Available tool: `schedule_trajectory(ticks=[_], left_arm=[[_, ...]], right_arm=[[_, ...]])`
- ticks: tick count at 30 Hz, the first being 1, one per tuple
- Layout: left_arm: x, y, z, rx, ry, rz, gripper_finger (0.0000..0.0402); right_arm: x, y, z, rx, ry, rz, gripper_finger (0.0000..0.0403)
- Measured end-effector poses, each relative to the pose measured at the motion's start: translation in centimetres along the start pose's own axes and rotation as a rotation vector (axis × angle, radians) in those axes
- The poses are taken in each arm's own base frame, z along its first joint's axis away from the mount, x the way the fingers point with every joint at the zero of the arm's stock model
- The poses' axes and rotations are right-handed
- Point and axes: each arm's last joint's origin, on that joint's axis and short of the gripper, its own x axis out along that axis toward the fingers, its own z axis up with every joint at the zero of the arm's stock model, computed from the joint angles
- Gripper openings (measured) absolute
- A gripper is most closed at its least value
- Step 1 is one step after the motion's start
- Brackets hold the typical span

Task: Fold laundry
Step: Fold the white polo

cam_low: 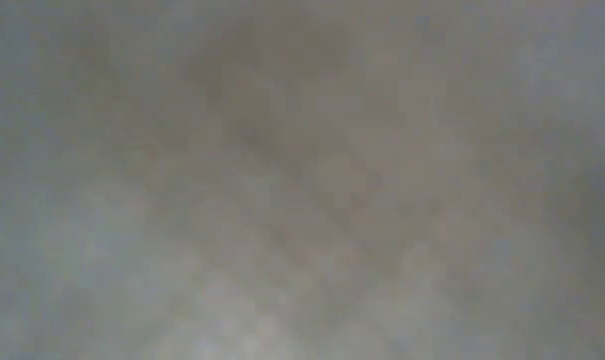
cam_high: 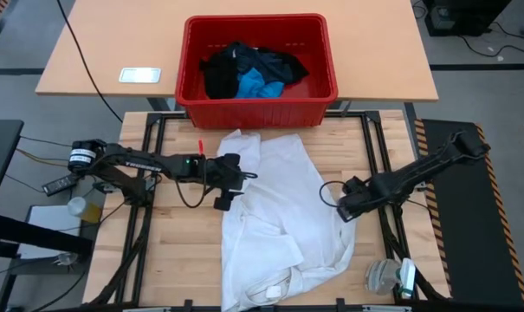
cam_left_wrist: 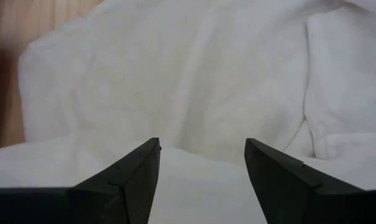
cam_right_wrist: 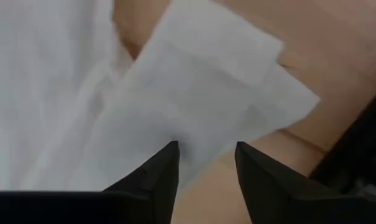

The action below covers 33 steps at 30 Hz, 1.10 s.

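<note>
Shirt (cam_high: 274, 221), white, sprawls between my two pincers on the tabletop (cam_high: 175, 251). Left pincer (cam_left_wrist: 202, 152) gapes over its edge, gripping nothing; right pincer (cam_right_wrist: 206, 152), fingers parted, noses a cuff, nothing clamped.

white shirt (cam_high: 274, 221): soft matt cloth, creased | surface (cam_high: 179, 251): pale wood, smooth, visible grain | red crate (cam_high: 260, 102) beyond shirt: glossy plastic | black garments (cam_high: 223, 74), blue piece (cam_high: 257, 86) inside crate: matt cloth | left gripper (cam_left_wrist: 202, 163) fingers: matt black plastic
</note>
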Motion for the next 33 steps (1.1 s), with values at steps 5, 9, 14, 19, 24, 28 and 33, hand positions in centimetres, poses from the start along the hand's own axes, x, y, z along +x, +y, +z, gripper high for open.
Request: schedule_trajectory(ticks=[5,9,14,19,24,28,33], left_arm=[[0.0,0.0,-0.1,0.017,0.01,-0.002,0.0238],[0.0,0.1,-0.3,0.022,0.036,0.033,0.0237],[0.0,-0.1,-0.5,-0.017,0.057,0.023,0.0237],[0.0,-0.8,-1.8,-0.082,0.146,-0.069,0.0237],[0.6,-1.1,-2.8,-0.105,0.145,-0.061,0.0237],[0.7,-1.1,-2.9,-0.102,0.13,-0.043,0.0237],[0.6,-0.8,-2.0,-0.105,0.073,-0.022,0.0237]], right_arm=[[0.4,-0.3,0.0,0.023,-0.012,0.059,0.0123],[1.3,-0.3,-0.1,0.026,-0.002,0.088,0.0096],[1.1,0.0,-0.1,-0.018,-0.023,0.114,0.0046],[-2.1,2.1,-0.8,-0.125,-0.158,0.267,0.0013],[-5.2,5.1,-2.3,-0.286,-0.411,0.553,0.0007],[-6.3,7.5,-3.8,-0.4,-0.561,0.755,0.0006],[-6.9,11.6,-5.1,-0.56,-0.715,1.014,0.0005]])
